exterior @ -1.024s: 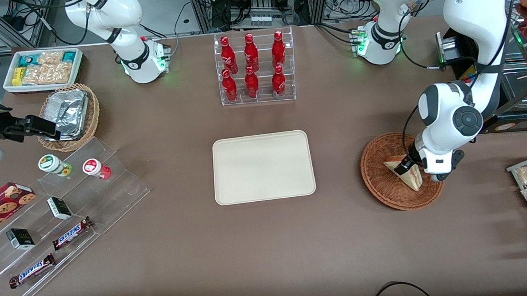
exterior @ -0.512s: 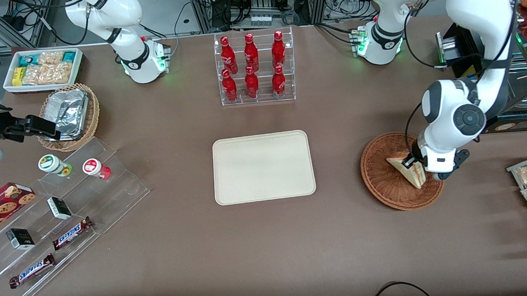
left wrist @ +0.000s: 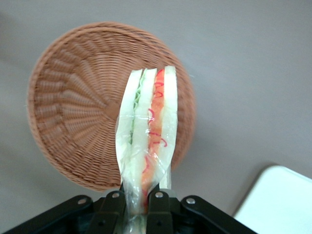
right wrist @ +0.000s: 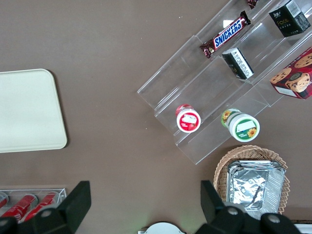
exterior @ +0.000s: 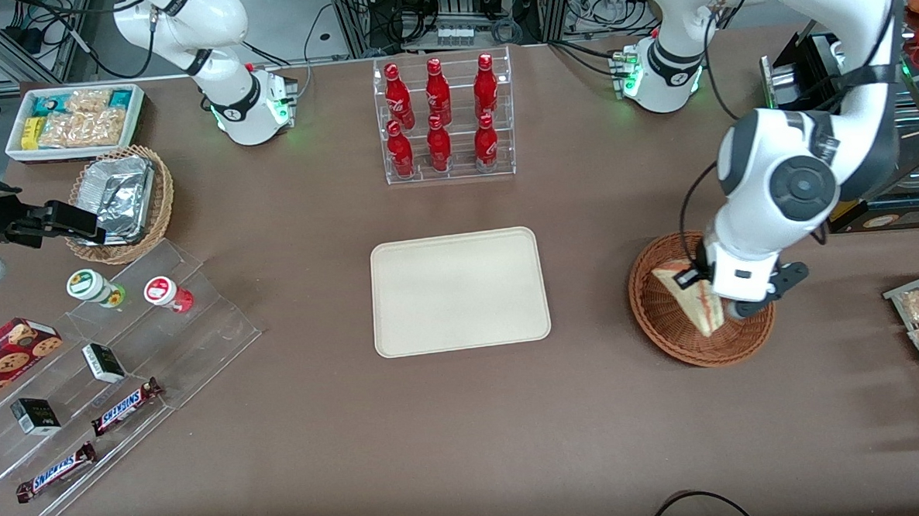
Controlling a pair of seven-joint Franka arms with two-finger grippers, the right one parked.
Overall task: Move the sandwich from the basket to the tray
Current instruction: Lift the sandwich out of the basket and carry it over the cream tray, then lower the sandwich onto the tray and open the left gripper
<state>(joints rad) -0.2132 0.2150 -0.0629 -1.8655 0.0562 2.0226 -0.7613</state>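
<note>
We see the gripper (left wrist: 138,197) above the basket (exterior: 676,334), jaws clamped on the sandwich (exterior: 690,298), which hangs clear of the weave. The tray (exterior: 459,290) sits at the basket's nine o'clock on the desk (exterior: 437,445).

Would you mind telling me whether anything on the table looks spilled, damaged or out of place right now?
Nothing stands out. The gripper is shut on the wrapped sandwich, holding it above the basket; the tray lies flat and bare.

Wrapped sandwich (left wrist: 146,141) above wicker basket (left wrist: 73,112)
</note>
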